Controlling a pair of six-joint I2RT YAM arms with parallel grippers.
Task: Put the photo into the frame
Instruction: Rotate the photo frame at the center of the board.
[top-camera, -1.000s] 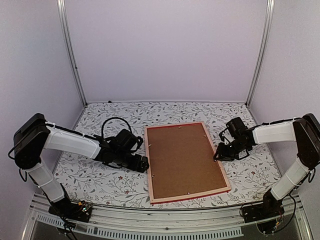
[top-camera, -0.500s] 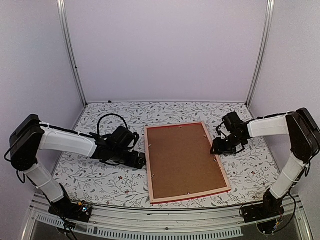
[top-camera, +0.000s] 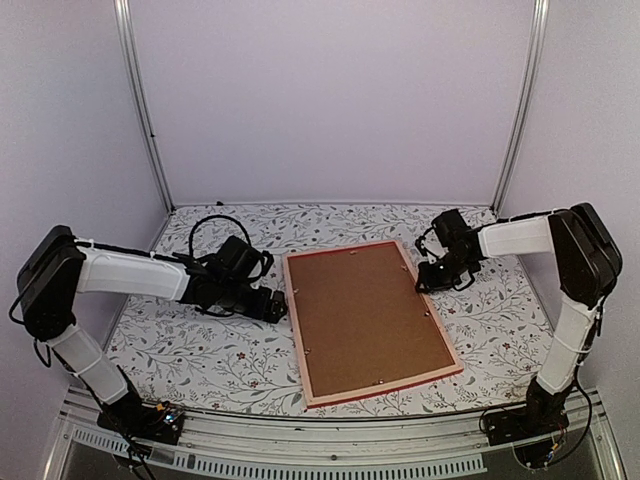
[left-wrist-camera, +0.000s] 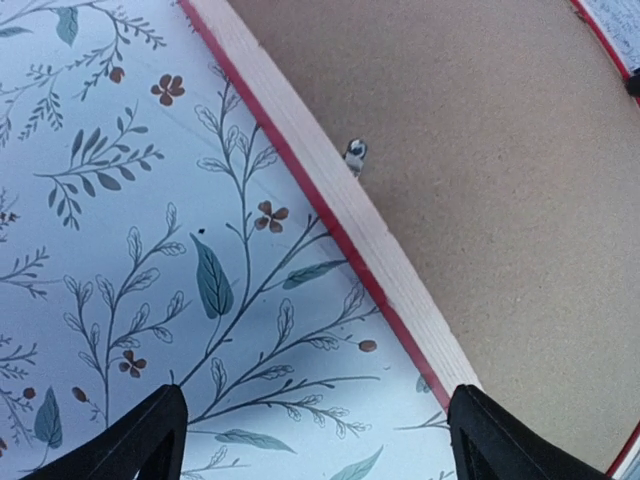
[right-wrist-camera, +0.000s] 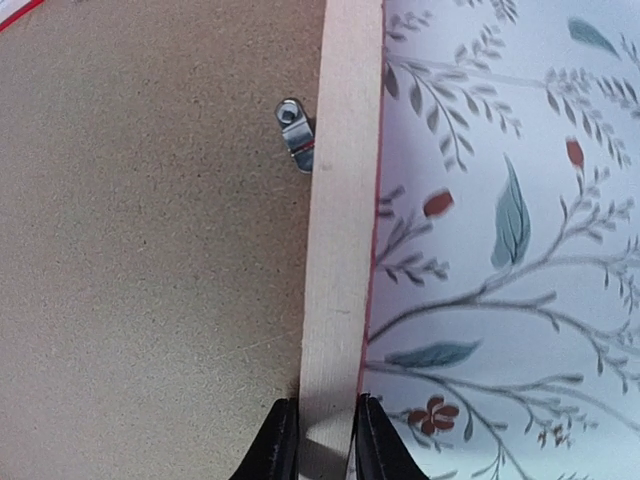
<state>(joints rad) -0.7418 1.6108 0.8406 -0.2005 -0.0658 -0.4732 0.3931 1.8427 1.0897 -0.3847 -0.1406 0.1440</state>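
One frame (right-wrist-camera: 340, 230) back-up, long axis near-to-far, skewed; right claw (right-wrist-camera: 322, 420) clamped on its edge, left claw (left-wrist-camera: 315, 400) apart.

A large thin picture frame (top-camera: 298, 345), pale wood back upward, fills the middle of the floral-printed tablecloth (top-camera: 180, 355). The left gripper (top-camera: 280, 308), jaws wide, crowds its left rail, and the right gripper (top-camera: 422, 285) pinches the right rail. Open cloth lies along the far wall and at the near corners.

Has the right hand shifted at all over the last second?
Yes. The right hand has slid along the frame's right edge, toward the back wall and slightly leftward in the top view.
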